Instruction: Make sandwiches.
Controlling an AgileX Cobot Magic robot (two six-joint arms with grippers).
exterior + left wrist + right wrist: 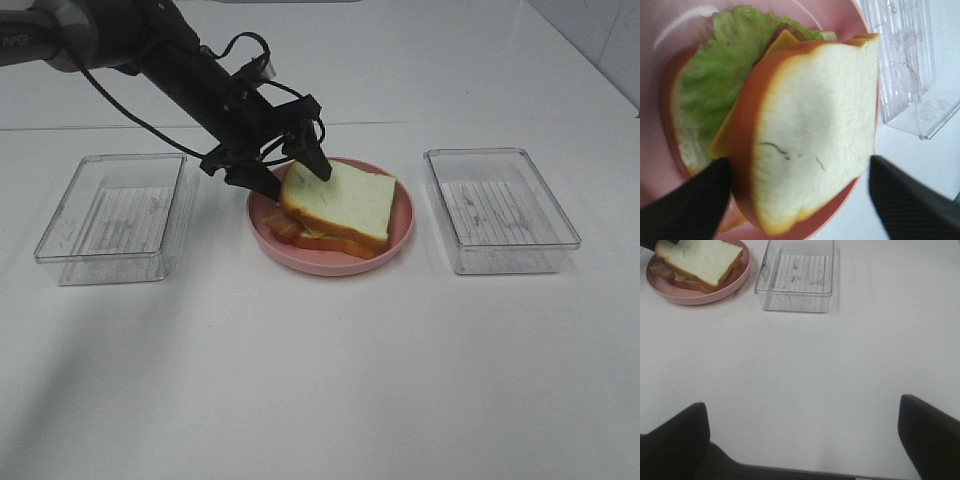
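A sandwich (335,210) lies on the round pink plate (400,238) at the table's middle. Its top white bread slice (815,125) with orange-brown crust rests tilted over green lettuce (715,75), a yellow cheese square (781,42) and bacon strips (280,226). My left gripper (296,181) is open, its black fingers (695,200) straddling the left end of the top slice. My right gripper (801,407) is open over bare table, well away from the sandwich (700,260), and is out of the high view.
A clear plastic tray (115,215) stands left of the plate and another (500,210) stands right of it; both look empty. The right one (795,275) sits beyond my right gripper, beside the plate (700,296). White table surface lies all around.
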